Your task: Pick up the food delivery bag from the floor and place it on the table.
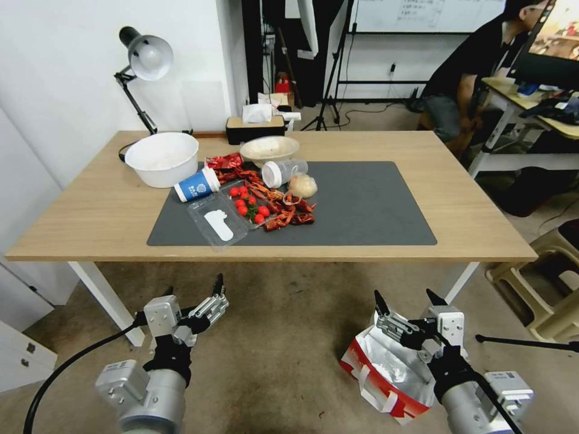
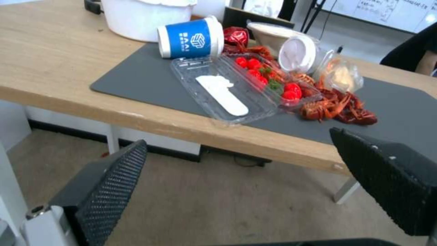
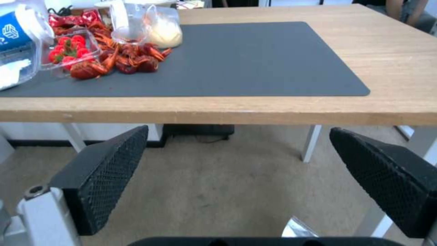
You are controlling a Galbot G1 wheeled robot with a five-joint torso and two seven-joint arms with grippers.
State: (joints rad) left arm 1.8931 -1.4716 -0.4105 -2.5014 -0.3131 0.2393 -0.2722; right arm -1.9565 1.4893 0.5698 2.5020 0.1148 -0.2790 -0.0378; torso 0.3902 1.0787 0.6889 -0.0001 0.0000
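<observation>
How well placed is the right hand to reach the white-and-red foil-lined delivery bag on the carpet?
Probably well: the open right hand hovers directly above the white-and-red foil-lined delivery bag, whose open top faces up, with nothing between them.

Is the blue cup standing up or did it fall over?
Fallen over. The blue cup lies on its side on the dark mat, its white lid facing sideways.

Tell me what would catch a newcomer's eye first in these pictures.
Red crayfish and cherry tomatoes lie strewn over the dark mat's left half on the table. Below, the food delivery bag gapes on the floor under the open right gripper; the open left gripper hangs opposite.
</observation>
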